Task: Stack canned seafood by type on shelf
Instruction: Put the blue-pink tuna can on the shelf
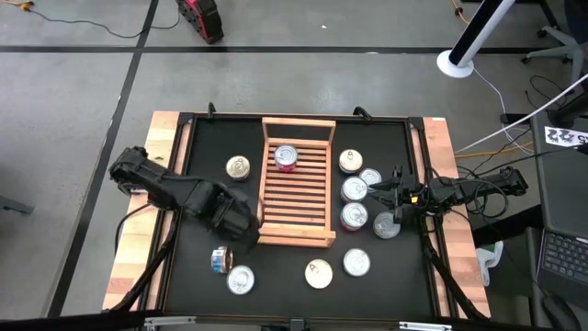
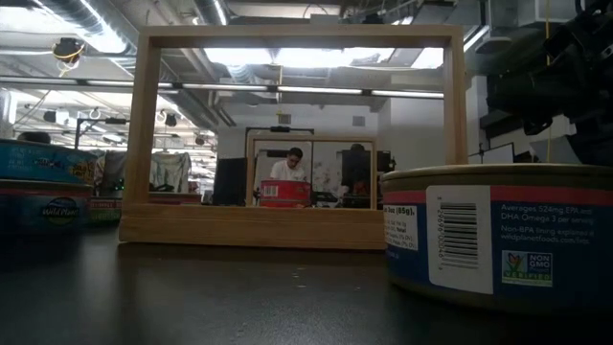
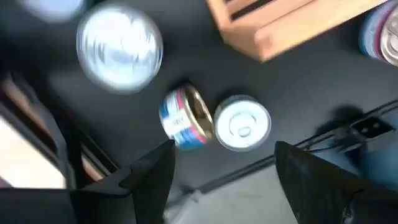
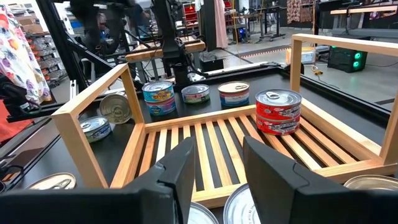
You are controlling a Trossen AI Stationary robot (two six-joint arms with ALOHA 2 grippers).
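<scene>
Below the left claw [image 1: 241,237], jaws standing wide apart, lying on edge: a blue-labelled tin [image 3: 185,118], ready for pickup. Beyond the right claw [image 1: 384,191], empty and half-parted: the shelf [image 1: 295,182], carrying stacked red tins [image 4: 278,111].

Overhead room light is falling evenly in the high view, with the dark table [image 1: 294,138] soaking it up and only soft shadows lying under the arms. The low view is running dim and backlit by ceiling strip lights, leaving the near tin [image 2: 498,235] dark. Motion blur is smearing the left wrist view, especially the silver-lidded can [image 3: 119,46]; the right wrist view is staying bright and sharp.
</scene>
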